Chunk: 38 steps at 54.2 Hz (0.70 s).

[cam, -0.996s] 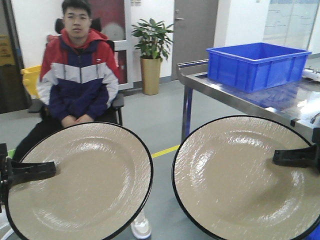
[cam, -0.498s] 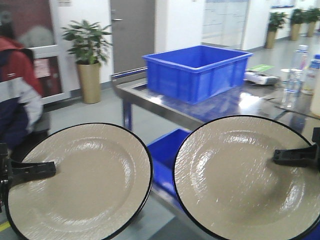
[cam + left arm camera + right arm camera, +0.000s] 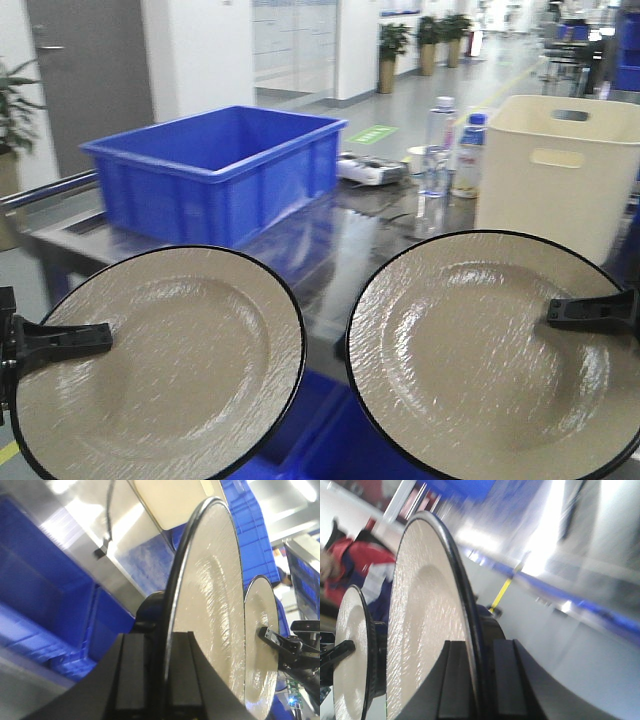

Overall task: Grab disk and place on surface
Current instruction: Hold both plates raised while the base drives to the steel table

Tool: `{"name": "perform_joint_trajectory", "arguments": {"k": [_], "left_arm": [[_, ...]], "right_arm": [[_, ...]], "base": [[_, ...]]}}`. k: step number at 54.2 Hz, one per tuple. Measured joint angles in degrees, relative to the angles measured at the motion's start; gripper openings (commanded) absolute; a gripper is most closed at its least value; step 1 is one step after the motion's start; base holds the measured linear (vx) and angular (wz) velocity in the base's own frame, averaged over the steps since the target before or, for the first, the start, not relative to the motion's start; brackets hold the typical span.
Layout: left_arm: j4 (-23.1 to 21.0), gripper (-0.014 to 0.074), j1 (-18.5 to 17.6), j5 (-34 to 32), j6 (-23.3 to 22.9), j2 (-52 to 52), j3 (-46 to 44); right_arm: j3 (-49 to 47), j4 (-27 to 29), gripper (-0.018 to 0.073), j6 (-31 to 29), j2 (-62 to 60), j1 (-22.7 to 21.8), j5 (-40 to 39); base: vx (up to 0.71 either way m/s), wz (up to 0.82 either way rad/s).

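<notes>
Short of the blue plastic crate (image 3: pixel 215 170), the left gripper (image 3: pixel 95 337) pinches one beige black-rimmed round disk (image 3: pixel 170 375) by its edge, and the right gripper (image 3: pixel 565 312) pinches the other disk (image 3: pixel 460 365); either thin hold could slip.

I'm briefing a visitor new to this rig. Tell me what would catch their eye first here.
Two large beige plates with black rims fill the front view's foreground, the left plate clamped at its edge by the left gripper and the right plate by the right gripper. Behind them, on the glossy metal tabletop, stand a bright blue crate at left and a cream bin at right.
</notes>
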Motion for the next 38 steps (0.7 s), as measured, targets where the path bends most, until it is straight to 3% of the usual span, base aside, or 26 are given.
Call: {"name": "perform_joint_trajectory", "arguments": {"k": [38], "left_arm": [[-0.1,0.0001,0.0,0.0,0.0,0.0,0.0]], "right_arm": [[0.0,0.0,-0.0009,0.0,0.0,0.0,-0.1]], "base": [[0.33,-0.56]]}}
